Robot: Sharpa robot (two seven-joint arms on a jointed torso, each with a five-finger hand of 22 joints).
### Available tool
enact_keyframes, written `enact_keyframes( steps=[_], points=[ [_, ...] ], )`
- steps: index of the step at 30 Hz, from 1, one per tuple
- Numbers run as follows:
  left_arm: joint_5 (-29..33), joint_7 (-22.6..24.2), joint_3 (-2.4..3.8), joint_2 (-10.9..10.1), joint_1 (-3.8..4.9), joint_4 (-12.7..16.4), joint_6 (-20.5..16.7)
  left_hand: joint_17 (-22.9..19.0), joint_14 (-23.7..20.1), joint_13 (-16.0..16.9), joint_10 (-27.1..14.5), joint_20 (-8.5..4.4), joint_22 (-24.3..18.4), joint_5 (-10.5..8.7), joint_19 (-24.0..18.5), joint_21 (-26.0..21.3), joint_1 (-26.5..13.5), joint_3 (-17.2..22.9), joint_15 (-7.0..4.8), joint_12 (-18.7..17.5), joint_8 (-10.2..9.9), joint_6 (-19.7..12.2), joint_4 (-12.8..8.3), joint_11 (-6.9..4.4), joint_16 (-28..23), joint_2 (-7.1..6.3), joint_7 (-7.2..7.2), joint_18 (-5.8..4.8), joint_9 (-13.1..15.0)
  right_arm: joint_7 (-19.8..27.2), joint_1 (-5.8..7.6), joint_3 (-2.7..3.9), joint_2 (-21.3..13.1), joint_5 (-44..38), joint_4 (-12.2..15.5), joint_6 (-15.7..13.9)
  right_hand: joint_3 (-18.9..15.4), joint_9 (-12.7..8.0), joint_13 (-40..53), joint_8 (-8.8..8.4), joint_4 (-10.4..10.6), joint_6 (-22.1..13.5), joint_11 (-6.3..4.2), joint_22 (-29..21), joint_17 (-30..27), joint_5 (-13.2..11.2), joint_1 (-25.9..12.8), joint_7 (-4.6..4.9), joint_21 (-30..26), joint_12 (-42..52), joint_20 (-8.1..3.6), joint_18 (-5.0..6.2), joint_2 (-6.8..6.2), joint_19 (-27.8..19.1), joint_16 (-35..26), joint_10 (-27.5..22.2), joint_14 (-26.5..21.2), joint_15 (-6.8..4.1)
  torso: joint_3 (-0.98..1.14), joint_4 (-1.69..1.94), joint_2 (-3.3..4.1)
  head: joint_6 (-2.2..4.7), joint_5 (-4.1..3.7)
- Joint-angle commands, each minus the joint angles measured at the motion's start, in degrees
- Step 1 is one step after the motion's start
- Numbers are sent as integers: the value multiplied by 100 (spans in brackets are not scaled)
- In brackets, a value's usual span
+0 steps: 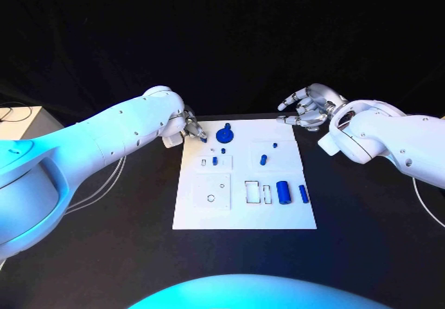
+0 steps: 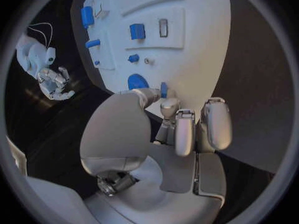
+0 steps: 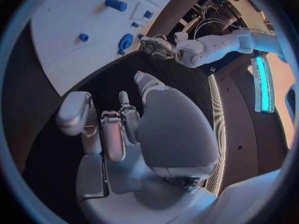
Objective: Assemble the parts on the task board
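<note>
The task board (image 1: 243,212) lies flat in the middle of the black surface (image 1: 371,244), with the blue parts scattered over it. A round blue part with a stem (image 1: 226,135) sits near the board's far edge. Two small blue pegs (image 1: 263,159) stand near the middle, and a thick blue cylinder (image 1: 283,192) with a slimmer one just beside it lies toward the robot's right side, next to a row of white-framed slots.

The left hand (image 1: 192,126) is at the far corner of the board on the robot's left. In the left wrist view its fingers (image 2: 185,129) pinch a small blue pin (image 2: 163,89), which sticks out just beside the round blue part. So this hand is closed on the pin, not free.

The right hand (image 1: 307,107) hovers off the board past its far corner on the robot's right, fingers spread and curved, holding nothing.

The likely step is carrying the pin to its socket. The grip looks shallow, right at the fingertips, so the pin could twist or slip as it moves. If it goes in tilted it may jam at the hole's rim or drop and roll across the board. The hand also sits close to the round part and could nudge it.
</note>
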Motion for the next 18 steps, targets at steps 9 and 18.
enact_keyframes(
  steps=[9, 18],
  points=[
    [540, 49, 8, -444, 2, 732, -231, 1253, 522, 233, 248, -35, 116, 230, 102, 99, -566, 1413, -87, 169, 449, 70, -1128, -42, 52, -145, -81, -24, 483, 46, 1, 3, -13, -50, -24, 27, 38, 5, 353, 19, -5, -48, -4, 3, 844, 25, -27, -10, -17, -17, 12, 69, -5, -36, -35, -30, 433, 13, -2, 36, -22, -2, -19],
    [679, -144, 2, -1050, -14, 1803, -339, 1286, 537, 550, 527, -82, 263, 522, 190, 208, -841, 1518, -144, 340, 550, 205, -1289, -109, 71, -220, -154, -59, 491, 38, 0, 3, -23, -43, -49, 40, 38, 5, 353, 19, -5, -48, -4, 3, 844, 25, -27, -10, -17, -17, 12, 69, -5, -36, -35, -30, 433, 13, -11, 100, -80, -44, -21]
  ],
)
